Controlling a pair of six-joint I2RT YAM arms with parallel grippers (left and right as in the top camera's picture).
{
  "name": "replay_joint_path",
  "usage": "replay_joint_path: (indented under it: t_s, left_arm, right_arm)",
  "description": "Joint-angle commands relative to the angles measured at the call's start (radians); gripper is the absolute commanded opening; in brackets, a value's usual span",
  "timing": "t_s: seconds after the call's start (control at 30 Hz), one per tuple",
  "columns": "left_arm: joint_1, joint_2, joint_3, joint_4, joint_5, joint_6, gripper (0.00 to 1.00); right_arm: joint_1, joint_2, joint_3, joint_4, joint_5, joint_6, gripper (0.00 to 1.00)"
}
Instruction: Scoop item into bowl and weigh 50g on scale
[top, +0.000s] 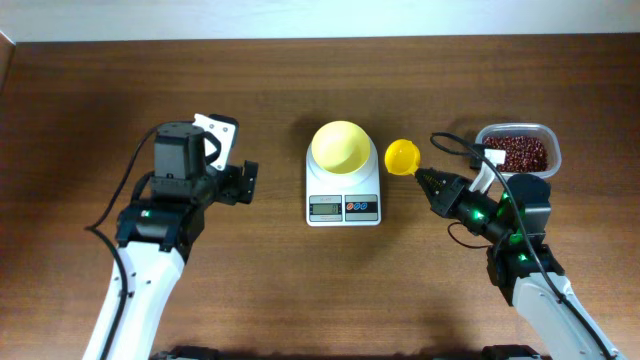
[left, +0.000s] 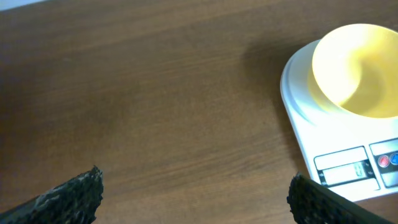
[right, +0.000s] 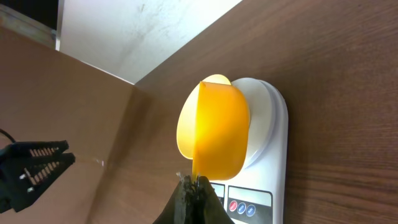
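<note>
Nearest the lens in the right wrist view, the right gripper (right: 194, 186) is clenched on the thin handle of the yellow scoop (right: 217, 134). The scoop's cup hangs just beside the scale (top: 343, 200) on the right arm's side and looks empty. The bowl (top: 340, 147) sits on the scale's platform, also apparently bare inside. The beans (top: 520, 152) all lie in the clear tub (top: 553, 140), well beyond the scoop from the scale. The left gripper (top: 245, 183) hangs released on the scale's far side, holding nothing.

The pinch on so narrow a handle is the likely weak point: a loaded cup could twist in the jaws and shed beans on the table (top: 260, 280) between tub and scale. A cup swung too low could knock the light bowl off the platform or press the scale and spoil the reading. A heaped pour could overshoot fifty grams.

Only the overhead view shows the tub and both arms. The right wrist view shows the grip and the cup turned on its side. The left wrist and overhead views look into the bowl and at the display, which is illegible.
</note>
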Motion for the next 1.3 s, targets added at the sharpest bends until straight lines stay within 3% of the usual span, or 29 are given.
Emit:
replay_joint_path:
  t_s: [0.0, 0.17, 0.37, 0.57, 0.77, 0.93, 1.0, 1.27]
  left_arm:
    - [0.003, 0.030, 0.004, 0.016, 0.031, 0.035, 0.99]
    - [0.003, 0.030, 0.004, 0.013, 0.332, 0.215, 0.99]
    - [0.003, 0.029, 0.012, -0.065, 0.552, 0.356, 0.99]
    - [0.003, 0.029, 0.169, -0.342, 0.532, 0.561, 0.99]
    - [0.003, 0.030, 0.171, -0.359, 0.388, 0.561, 0.99]
    - [0.003, 0.030, 0.171, -0.357, 0.441, 0.562, 0.99]
    - [0.003, 0.029, 0.171, -0.380, 0.507, 0.630, 0.99]
    - [0.003, 0.029, 0.172, -0.426, 0.517, 0.669, 0.99]
  right_arm:
    - [-0.007, 0.002, 0.005, 0.004, 0.021, -0.015, 0.04]
    - [-0.007, 0.002, 0.005, 0.003, 0.025, -0.015, 0.04]
    - [-0.007, 0.002, 0.005, 0.003, 0.025, -0.015, 0.04]
    - [-0.007, 0.002, 0.005, 0.003, 0.025, -0.015, 0.04]
    - [-0.007, 0.002, 0.005, 0.003, 0.024, -0.015, 0.04]
    - [-0.007, 0.002, 0.005, 0.003, 0.024, -0.015, 0.04]
    - [-0.007, 0.002, 0.005, 0.003, 0.024, -0.015, 0.04]
    - [-0.007, 0.002, 0.005, 0.003, 0.024, -0.015, 0.04]
